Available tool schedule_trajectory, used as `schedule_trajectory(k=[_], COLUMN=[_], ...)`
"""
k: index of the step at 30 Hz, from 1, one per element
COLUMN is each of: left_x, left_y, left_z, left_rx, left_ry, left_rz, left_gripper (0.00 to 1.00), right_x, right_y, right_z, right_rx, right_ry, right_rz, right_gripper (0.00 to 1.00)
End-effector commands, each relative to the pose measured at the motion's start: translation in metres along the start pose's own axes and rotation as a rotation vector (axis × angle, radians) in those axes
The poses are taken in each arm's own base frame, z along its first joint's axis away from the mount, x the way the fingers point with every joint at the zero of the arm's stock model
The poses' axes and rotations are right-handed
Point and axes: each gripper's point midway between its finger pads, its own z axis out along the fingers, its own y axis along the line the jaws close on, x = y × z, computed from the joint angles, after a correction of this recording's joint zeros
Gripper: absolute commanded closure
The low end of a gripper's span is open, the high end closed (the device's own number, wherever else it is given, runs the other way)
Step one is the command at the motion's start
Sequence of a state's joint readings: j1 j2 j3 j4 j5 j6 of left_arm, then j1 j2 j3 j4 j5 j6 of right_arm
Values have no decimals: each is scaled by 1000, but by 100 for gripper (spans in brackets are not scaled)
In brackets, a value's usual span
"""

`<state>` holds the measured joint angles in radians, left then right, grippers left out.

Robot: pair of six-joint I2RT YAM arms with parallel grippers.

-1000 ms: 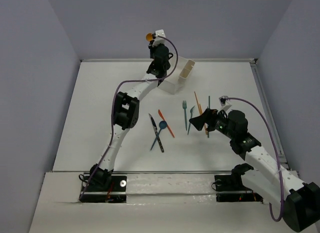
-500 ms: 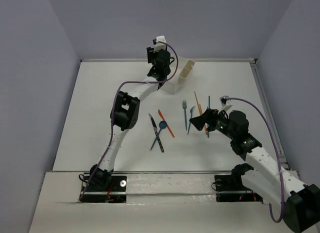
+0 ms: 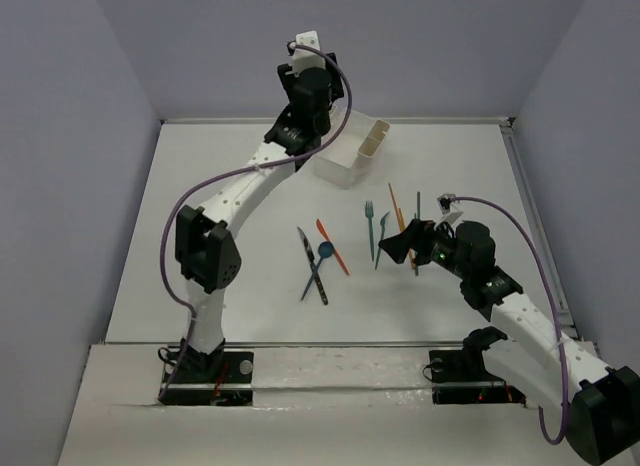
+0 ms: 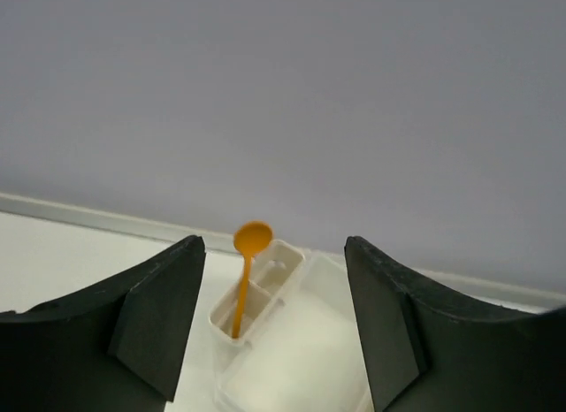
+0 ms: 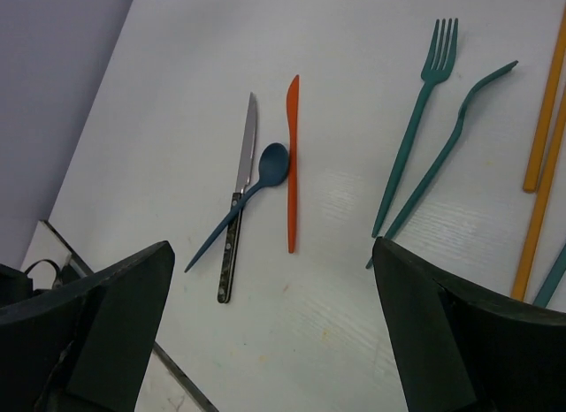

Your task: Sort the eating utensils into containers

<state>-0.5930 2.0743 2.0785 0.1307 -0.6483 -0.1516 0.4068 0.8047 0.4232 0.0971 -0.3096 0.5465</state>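
Note:
In the left wrist view an orange spoon (image 4: 243, 279) stands upright in a narrow side compartment of the white caddy (image 4: 296, 363). My left gripper (image 4: 272, 253) hangs open a little way back from it, holding nothing. From above, that left gripper (image 3: 308, 111) is high over the caddy (image 3: 352, 151). On the table lie a dark-handled knife (image 5: 237, 219), a blue spoon (image 5: 258, 184), a red-orange knife (image 5: 292, 164), a teal fork (image 5: 420, 103), a second teal utensil (image 5: 447, 147) and orange chopsticks (image 5: 541, 129). My right gripper (image 5: 272, 248) is open above them, empty.
The table's back wall runs just behind the caddy. A metal rail (image 3: 530, 216) lines the right edge of the table. The utensils (image 3: 330, 251) lie in two loose groups mid-table, between the two arms.
My left gripper opened and let go of the orange spoon, which now stands in the caddy compartment. The left arm pulled up and back. The right arm stayed still.

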Motion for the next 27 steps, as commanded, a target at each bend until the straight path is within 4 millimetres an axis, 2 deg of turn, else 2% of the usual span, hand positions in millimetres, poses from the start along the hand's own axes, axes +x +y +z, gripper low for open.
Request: schedule_trajectory(k=[1,2,3,4,5,6,7,8,9,11,14,18,21,25,27], left_x=[42,93,86,102,139,141,151,171,180,201,221,236,249,268,273], left_y=[-24,-10,-12,0,15,22,34,52,59,72,75,78,70,69,73], left_z=[-94,-115,-141,-152,-174,-195,-204,-226,-238,-269,-303,-315,-322,-321,-314], left_rx=[238,243,291,282,283,311,294,295,306,355,424,426,443,427,384], left_ry=[269,376,388,430,523,563,593,657,690,759,825,854,888,911,893], left_rz=[-88,-38,-44,-28,4,2,6,4,-2,-30,-79,-63,-14,92,142], left_gripper=[39,43,43,43,43,43,44,46,47,53,56,60,64,67,69], right_x=[-3,-3,-1,-1,1,1,1,2,1,-1,-2,1,3,4,3], right_y=[-3,-4,-4,-4,-5,-4,-3,-3,-2,0,1,0,0,-1,0], right_z=[-2,-2,-3,-3,-3,-4,-4,-5,-5,-6,-7,-7,-7,-9,-9], right_rx=[26,33,39,38,42,35,32,27,26,21,15,15,15,20,18], right_ry=[-8,-5,5,6,14,12,13,14,11,4,-3,8,20,17,14], right_rz=[-17,-24,-24,-27,-23,-21,-18,-16,-16,-21,-22,-19,-17,-19,-21], right_gripper=[0,0,0,0,0,0,0,0,0,1,1,3,5,6,6])
